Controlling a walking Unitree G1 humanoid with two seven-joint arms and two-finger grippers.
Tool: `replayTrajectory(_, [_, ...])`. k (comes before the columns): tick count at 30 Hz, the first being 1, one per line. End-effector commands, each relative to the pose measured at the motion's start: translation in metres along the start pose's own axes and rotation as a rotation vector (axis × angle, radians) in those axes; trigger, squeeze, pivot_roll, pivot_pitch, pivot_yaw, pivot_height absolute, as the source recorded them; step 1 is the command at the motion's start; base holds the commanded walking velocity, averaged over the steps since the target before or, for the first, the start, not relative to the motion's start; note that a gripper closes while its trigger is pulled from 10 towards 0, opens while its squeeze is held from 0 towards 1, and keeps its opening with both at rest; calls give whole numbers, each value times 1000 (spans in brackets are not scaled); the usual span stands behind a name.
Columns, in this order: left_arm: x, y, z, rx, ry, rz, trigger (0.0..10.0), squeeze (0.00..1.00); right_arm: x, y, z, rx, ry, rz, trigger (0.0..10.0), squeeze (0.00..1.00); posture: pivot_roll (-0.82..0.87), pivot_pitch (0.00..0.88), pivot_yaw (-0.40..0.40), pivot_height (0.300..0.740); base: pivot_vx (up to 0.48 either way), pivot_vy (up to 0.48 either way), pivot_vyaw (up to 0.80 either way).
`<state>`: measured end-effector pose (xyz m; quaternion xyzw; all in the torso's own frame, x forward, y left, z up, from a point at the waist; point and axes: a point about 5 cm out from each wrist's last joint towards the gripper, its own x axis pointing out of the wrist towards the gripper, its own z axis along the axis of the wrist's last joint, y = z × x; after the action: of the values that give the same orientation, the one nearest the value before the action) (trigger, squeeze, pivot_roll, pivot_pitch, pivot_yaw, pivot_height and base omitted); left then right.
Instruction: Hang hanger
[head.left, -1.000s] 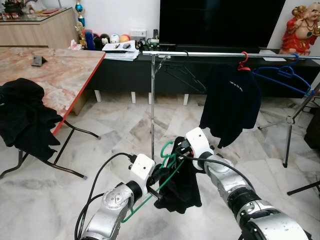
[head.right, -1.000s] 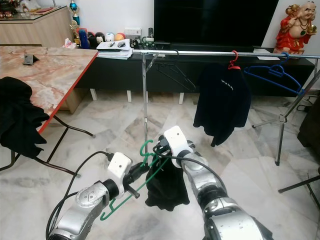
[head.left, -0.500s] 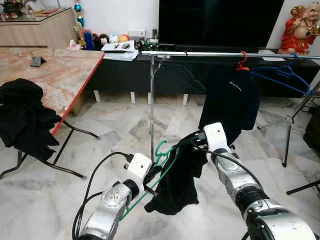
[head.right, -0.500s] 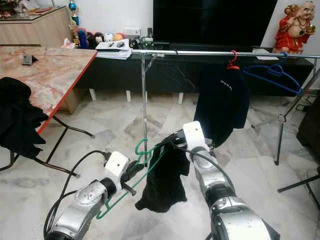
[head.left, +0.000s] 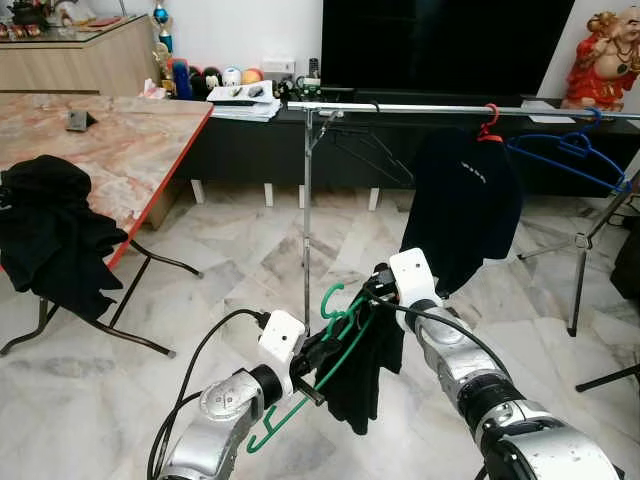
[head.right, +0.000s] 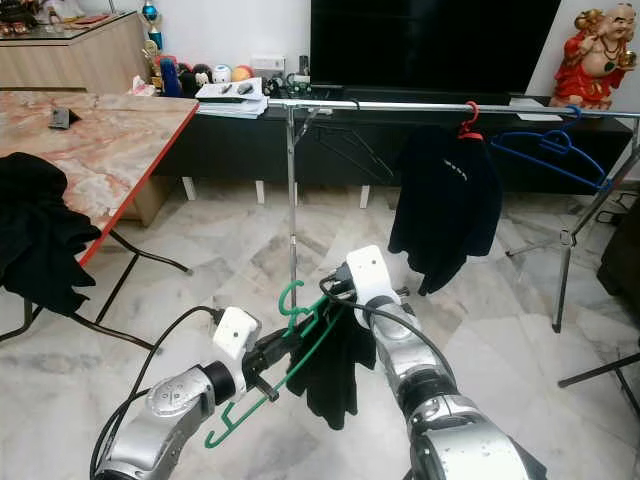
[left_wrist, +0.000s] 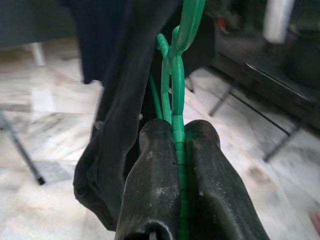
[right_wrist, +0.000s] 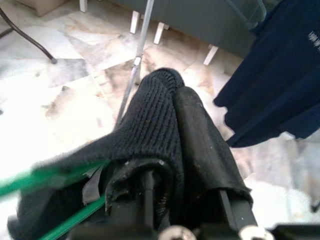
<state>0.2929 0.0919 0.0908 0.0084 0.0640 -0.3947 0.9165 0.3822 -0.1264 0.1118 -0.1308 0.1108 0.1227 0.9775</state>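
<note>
Where pale marble floor (head.left: 230, 250) spreads below a metal rail (head.left: 420, 107), the left gripper (left_wrist: 176, 150) fingers pinch the green hanger (head.left: 325, 355); the right gripper (right_wrist: 172, 100) fingers clamp its black garment (head.left: 365, 370); a marble worktop (head.left: 110, 140) stands left.

The right gripper's (right_wrist: 187, 210) left finger is covered by the black garment (right_wrist: 150, 135); the other finger is bare, its tip in view, closed against the cloth. The garment covers part of the green hanger (head.left: 335, 345). The floor beyond the left gripper (left_wrist: 177, 145) is blurred.
</note>
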Motion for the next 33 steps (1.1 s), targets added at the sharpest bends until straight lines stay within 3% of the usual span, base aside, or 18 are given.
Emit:
replayTrajectory(1, [-2, -6, -4, 2, 34, -53, 10000, 0, 4, -6, 24, -54, -74, -5, 10000, 0, 86, 3, -64, 740, 0, 0, 0])
replayTrajectory(7, [-8, -5, -10, 32, 83, -84, 10000, 0, 4, -10, 26, -104, -75, 2, 10000, 0, 88, 4, -65, 740, 0, 0, 0])
replayTrajectory(13, [-9, 0, -7, 41, 70, -59, 10000, 0, 4, -9, 28, -118, -74, 39, 10000, 0, 86, 5, -67, 740, 0, 0, 0])
replayTrajectory(24, [3, 13, 6, 24, -45, 147, 10000, 0, 3, 17, 20, 56, -90, 138, 10000, 0, 77, 8, -72, 740, 0, 0, 0])
replayTrajectory(25, [3, 13, 6, 24, -45, 147, 10000, 0, 3, 17, 20, 56, -90, 138, 10000, 0, 77, 8, -72, 740, 0, 0, 0])
replayTrajectory(26, [6, 8, 9, -45, -90, 134, 10000, 0, 2, 25, 18, 133, -107, 139, 10000, 0, 70, 7, -70, 740, 0, 0, 0])
replayTrajectory(27, [8, 5, 9, -67, -101, 113, 10000, 0, 2, 27, 17, 153, -121, 142, 10000, 0, 69, 8, -70, 740, 0, 0, 0])
replayTrajectory(33, [12, -1, 8, -97, -117, 89, 10000, 0, -1, 30, 26, 180, -225, 176, 10000, 0, 60, 7, -72, 740, 0, 0, 0])
